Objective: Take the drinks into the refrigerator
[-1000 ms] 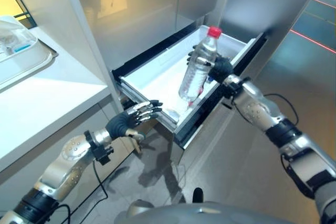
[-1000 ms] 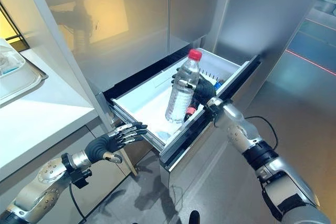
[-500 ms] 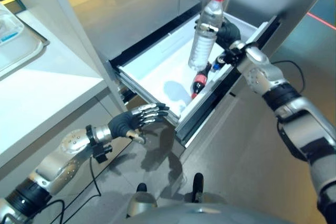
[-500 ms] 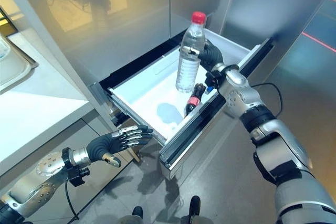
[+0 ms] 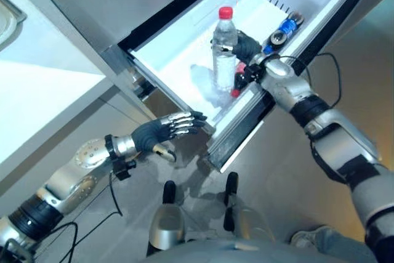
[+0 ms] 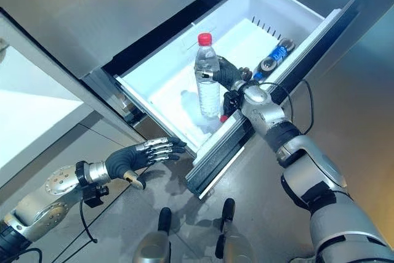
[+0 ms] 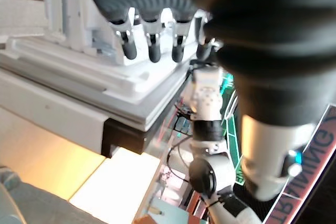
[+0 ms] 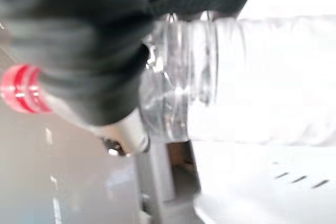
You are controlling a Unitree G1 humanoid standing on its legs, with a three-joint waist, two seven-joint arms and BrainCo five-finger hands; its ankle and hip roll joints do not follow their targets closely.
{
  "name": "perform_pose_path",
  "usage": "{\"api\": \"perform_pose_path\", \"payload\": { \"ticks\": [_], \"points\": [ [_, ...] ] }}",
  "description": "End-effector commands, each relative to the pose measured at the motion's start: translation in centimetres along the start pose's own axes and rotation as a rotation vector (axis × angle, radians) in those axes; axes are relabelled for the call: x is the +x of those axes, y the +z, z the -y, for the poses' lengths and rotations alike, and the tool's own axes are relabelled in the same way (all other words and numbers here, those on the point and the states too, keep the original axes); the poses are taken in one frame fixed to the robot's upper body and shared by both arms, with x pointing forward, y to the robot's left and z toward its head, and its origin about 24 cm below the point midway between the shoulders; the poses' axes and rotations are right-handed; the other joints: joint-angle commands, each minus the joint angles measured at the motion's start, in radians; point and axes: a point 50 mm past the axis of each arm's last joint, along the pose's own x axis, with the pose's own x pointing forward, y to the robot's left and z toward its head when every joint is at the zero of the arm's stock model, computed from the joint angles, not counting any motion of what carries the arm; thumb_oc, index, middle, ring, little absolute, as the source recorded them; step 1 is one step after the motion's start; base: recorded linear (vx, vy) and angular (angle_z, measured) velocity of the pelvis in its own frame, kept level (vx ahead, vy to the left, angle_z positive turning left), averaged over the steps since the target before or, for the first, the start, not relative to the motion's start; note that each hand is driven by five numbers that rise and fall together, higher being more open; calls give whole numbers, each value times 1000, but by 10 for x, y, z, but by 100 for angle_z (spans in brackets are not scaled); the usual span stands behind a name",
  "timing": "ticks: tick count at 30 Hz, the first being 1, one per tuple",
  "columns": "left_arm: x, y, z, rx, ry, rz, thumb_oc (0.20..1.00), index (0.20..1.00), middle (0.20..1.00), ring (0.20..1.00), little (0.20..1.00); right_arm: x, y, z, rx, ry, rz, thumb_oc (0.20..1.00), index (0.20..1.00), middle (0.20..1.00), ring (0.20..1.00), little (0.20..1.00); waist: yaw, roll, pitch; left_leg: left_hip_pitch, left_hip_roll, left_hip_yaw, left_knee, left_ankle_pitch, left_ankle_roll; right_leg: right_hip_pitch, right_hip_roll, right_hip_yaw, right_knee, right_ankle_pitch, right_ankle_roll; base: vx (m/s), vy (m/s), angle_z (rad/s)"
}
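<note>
A clear water bottle (image 5: 225, 53) with a red cap stands upright inside the white refrigerator drawer (image 5: 184, 47), its base near the drawer floor. My right hand (image 5: 245, 46) is shut on the bottle's middle; the right wrist view shows the bottle (image 8: 210, 77) held in that hand's grip. A dark bottle with a red cap (image 6: 229, 106) lies against the drawer's front wall just below the hand. Two more drinks, one with a blue label (image 5: 284, 31), lie farther along that wall. My left hand (image 5: 166, 130) hovers open below the drawer's near corner, with its fingertips (image 7: 152, 51) close to the drawer's edge.
The drawer is pulled out from a steel refrigerator front (image 6: 123, 10). A white counter (image 5: 37, 97) sits on the left above my left arm. Grey floor lies beneath the drawer.
The camera has tilted down. My right hand has lowered the water bottle from above the drawer to inside it. The left hand stays by the drawer's corner.
</note>
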Motion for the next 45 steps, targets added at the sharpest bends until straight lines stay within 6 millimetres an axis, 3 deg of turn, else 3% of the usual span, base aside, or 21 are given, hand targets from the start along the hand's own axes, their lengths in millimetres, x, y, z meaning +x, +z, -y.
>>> {"api": "perform_pose_path", "payload": {
  "ticks": [1,2,3,7,14,17,20,22,24,33,39,45],
  "points": [
    [4,25,17,66,-88,95,1000,1000,1000,1000,1000,16,48,-12,-145,65,139,200,200,200,200,200,26,13,6,-84,-75,-44,15,33,124,-71,29,-21,234,-115,21,0,0,0],
    [5,26,19,77,-94,98,1000,1000,1000,1000,1000,15,32,-15,-165,80,89,200,200,200,200,200,26,13,17,-89,-73,-45,15,35,123,-74,29,-21,233,-114,22,0,0,0],
    [5,26,19,77,-94,98,1000,1000,1000,1000,1000,15,32,-15,-166,80,89,200,200,200,200,200,26,13,17,-89,-73,-45,15,35,123,-74,29,-21,233,-114,22,0,0,0],
    [7,27,20,89,-97,110,1000,1000,1000,1000,1000,11,-1,-16,-201,73,-15,200,200,200,200,200,34,12,36,-98,-72,-54,11,38,121,-77,29,-30,227,-114,21,-4,-7,2],
    [8,26,20,86,-79,115,1000,1000,1000,1000,1000,11,-30,-27,-288,98,-127,200,200,200,200,200,42,7,54,-106,-72,-58,10,39,120,-80,31,-29,220,-112,19,0,0,0],
    [9,27,19,95,-72,117,1000,1000,1000,1000,1000,14,-32,-34,-388,121,-154,200,200,200,200,200,44,4,60,-107,-71,-59,9,40,120,-80,33,-27,218,-111,18,-3,-2,1],
    [7,26,18,109,-34,122,1000,1000,1000,1000,1000,19,-17,-55,-1004,282,-112,200,200,200,200,200,45,-2,69,-103,-72,-58,6,35,119,-79,34,-27,216,-113,21,0,-2,1],
    [7,23,19,100,-28,125,1000,1000,1000,1000,1000,12,-35,-43,-1379,346,-205,200,200,200,200,200,53,-2,66,-107,-72,-65,6,34,120,-77,33,-32,211,-115,23,0,0,0],
    [9,24,19,97,-35,135,1000,1000,1000,1000,1000,11,-47,-43,-1482,386,-264,200,200,200,200,200,59,1,66,-110,-73,-72,6,34,121,-75,31,-36,206,-115,23,0,0,0],
    [9,22,18,101,8,163,1000,1000,1000,1000,1000,0,-72,-40,-1544,463,-374,200,200,200,200,200,64,-10,73,-115,-75,-84,2,34,123,-70,30,-45,196,-114,21,-6,-9,6],
    [8,21,19,86,17,174,1000,1000,1000,1000,1000,0,-76,-39,-1537,457,-404,200,200,200,200,200,70,-12,74,-113,-75,-86,2,33,123,-64,28,-48,191,-114,20,0,0,0],
    [6,23,18,91,28,184,1000,1000,1000,1000,1000,5,-68,-47,-1617,493,-360,200,200,200,200,200,71,-16,76,-110,-74,-87,1,32,124,-60,29,-46,187,-113,19,0,0,0]
  ]
}}
